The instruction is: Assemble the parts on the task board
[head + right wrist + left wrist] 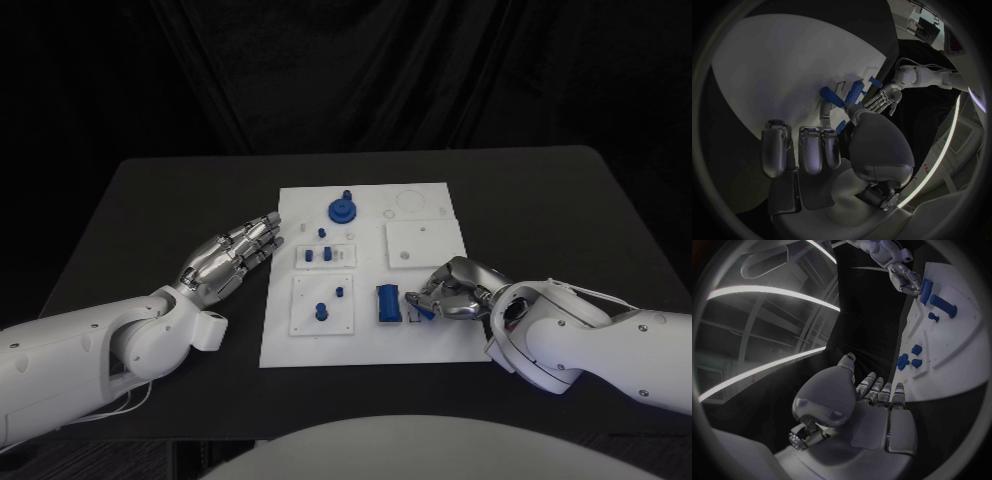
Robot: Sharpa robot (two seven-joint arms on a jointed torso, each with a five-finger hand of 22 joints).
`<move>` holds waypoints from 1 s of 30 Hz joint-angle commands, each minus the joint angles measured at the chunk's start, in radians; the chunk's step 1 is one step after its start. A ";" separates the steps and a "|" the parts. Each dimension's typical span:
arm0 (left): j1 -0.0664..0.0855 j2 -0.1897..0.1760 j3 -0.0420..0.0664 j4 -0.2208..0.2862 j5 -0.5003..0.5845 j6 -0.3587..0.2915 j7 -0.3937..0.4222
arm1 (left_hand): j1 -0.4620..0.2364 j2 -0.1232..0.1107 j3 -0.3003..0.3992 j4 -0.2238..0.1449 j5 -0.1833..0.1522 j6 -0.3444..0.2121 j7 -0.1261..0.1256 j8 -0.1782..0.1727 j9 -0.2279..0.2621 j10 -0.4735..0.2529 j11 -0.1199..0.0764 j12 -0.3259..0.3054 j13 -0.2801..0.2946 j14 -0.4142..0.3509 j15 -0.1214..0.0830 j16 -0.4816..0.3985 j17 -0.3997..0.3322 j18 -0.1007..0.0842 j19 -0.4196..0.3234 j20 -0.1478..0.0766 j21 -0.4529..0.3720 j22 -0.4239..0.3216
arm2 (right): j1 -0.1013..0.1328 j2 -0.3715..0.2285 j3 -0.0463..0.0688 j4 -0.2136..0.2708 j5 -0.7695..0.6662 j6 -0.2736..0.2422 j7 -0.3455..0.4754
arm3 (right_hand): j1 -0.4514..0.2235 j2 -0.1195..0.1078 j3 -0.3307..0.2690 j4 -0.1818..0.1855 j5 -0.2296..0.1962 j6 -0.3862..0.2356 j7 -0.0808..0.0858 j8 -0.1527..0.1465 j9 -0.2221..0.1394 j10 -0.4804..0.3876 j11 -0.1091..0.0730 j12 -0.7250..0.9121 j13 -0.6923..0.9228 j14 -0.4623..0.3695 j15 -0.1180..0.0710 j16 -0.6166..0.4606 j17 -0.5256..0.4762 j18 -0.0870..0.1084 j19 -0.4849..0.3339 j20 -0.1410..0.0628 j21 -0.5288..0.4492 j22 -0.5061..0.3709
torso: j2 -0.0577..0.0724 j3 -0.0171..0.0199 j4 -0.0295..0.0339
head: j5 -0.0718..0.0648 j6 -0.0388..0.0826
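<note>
right silver hand [454, 292] curled over a small blue part [420, 312], grip unclear | left silver hand [231, 258] raised over black counter [159, 220], fingers apart, empty | white flat task board [433, 345] sat mid-counter, blue block [389, 304] on it

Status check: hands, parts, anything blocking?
Left robot hand open, raised beside board. Right robot hand curled at blue block; grip unclear. Gear stands at far end. No obstruction.
</note>
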 commanded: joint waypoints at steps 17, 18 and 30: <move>-0.003 0.003 0.001 0.000 0.002 0.015 0.061 | 0.009 0.000 0.002 -0.004 0.004 0.000 0.005 -0.004 0.000 -0.002 0.007 0.004 0.000 0.001 0.006 0.005 0.001 0.020 0.000 0.010 -0.001 0.000 | -0.002 0.003 0.000 -0.009 -0.039 0.026 -0.018 | -0.090 0.081 -0.117 0.003 -0.044 -0.004 0.001 0.001 -0.007 0.103 0.006 0.003 0.263 0.084 0.007 -0.007 0.154 0.009 0.041 0.009 -0.011 0.210 | 0.000 0.0003 -0.0009 | 0.002 0.000; -0.003 0.003 0.001 0.000 0.002 0.015 0.061 | 0.009 0.000 0.004 -0.005 0.004 0.000 0.006 -0.004 0.000 -0.002 0.007 0.003 0.000 0.001 0.007 0.005 0.001 0.020 0.000 0.010 -0.001 0.000 | -0.002 0.003 0.000 -0.009 -0.039 0.027 -0.016 | -0.086 0.082 -0.118 0.002 -0.033 -0.006 0.001 0.002 -0.007 0.103 0.006 0.003 0.263 0.084 0.007 -0.007 0.153 0.009 0.040 0.008 -0.012 0.210 | 0.000 0.0004 -0.0014 | 0.003 0.000; -0.003 0.001 0.001 0.001 0.002 0.016 0.059 | 0.009 0.000 0.004 -0.005 0.004 0.000 0.006 -0.004 0.000 -0.002 0.007 0.003 0.000 0.001 0.007 0.005 0.001 0.020 0.000 0.010 -0.001 0.000 | -0.002 -0.006 0.000 -0.005 -0.045 0.065 0.013 | -0.045 0.023 -0.161 0.003 -0.027 -0.055 0.019 -0.029 -0.038 0.103 0.022 0.003 0.263 0.080 0.020 -0.013 0.139 0.019 0.020 0.018 -0.055 0.195 | -0.001 -0.0001 0.0000 | 0.002 0.000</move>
